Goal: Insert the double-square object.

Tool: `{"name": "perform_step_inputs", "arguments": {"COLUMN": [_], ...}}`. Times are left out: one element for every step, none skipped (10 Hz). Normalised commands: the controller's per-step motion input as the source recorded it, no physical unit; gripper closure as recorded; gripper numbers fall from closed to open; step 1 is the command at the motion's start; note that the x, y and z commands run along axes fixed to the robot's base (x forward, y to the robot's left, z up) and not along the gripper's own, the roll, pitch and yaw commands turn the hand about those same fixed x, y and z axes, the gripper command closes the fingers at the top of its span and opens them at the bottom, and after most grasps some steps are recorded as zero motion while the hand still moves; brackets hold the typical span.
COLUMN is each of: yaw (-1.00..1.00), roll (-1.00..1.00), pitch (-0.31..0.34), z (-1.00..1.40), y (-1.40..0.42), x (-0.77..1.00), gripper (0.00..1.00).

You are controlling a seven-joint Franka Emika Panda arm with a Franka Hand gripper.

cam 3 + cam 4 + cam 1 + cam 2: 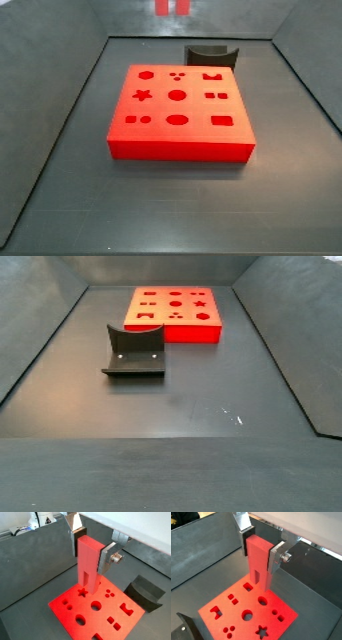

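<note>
My gripper [91, 552] is shut on the double-square object [89, 564], a slim red-pink peg held upright with its two prongs pointing down. It hangs well above the large flat red block [93, 609] with shaped holes. Both wrist views show the gripper [262, 549], the peg [258, 562] and the block [244, 612] below. In a side view only the two prong tips [171, 7] show at the upper edge, high above the block [181, 120]. The block also shows in a side view [174, 311], where the gripper is out of view.
The dark fixture [134, 353] stands on the floor beside the block, seen also in both wrist views [147, 592] [188, 629] and behind the block in a side view [211, 55]. Dark grey walls [60, 120] enclose the floor.
</note>
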Motion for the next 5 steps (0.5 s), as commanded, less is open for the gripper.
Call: {"name": "perform_step_inputs", "arguments": {"yaw": [0.00,-0.06,-0.06,-0.03,0.00], "roll": [0.00,-0.06,0.00,0.00,0.00], "pitch": [-0.010,-0.024,0.000,0.000,0.000], "z": [0.00,-0.09,-0.29,-0.33,-0.39], "y": [0.00,0.11,0.29,0.33,0.29], "x": [0.00,0.21,0.54,0.63,0.72], "gripper": [1.00,1.00,1.00,1.00,1.00]}}
